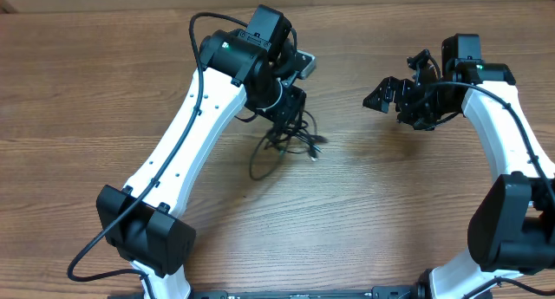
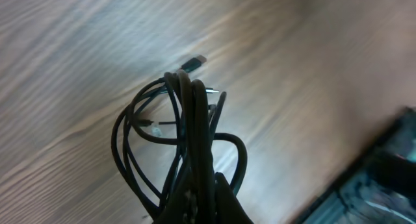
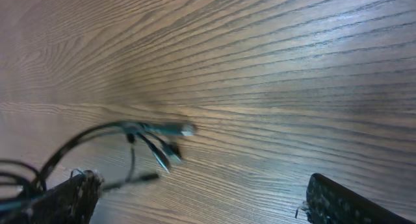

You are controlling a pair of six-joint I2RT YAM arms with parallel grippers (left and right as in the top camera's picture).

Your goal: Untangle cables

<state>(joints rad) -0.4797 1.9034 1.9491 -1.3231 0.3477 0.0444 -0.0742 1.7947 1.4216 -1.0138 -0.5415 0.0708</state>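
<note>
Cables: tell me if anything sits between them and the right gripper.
Nothing visible does. Only bare table lies between the open right gripper and the cables, which the shut left gripper holds bunched.

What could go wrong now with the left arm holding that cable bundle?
The left gripper is shut on the whole bunch of cables, so pulling may tighten the tangle. The open right gripper might snag several dangling loops, or the loose plug ends, instead of one cord.

White arm links, black joints, black right claw
</note>
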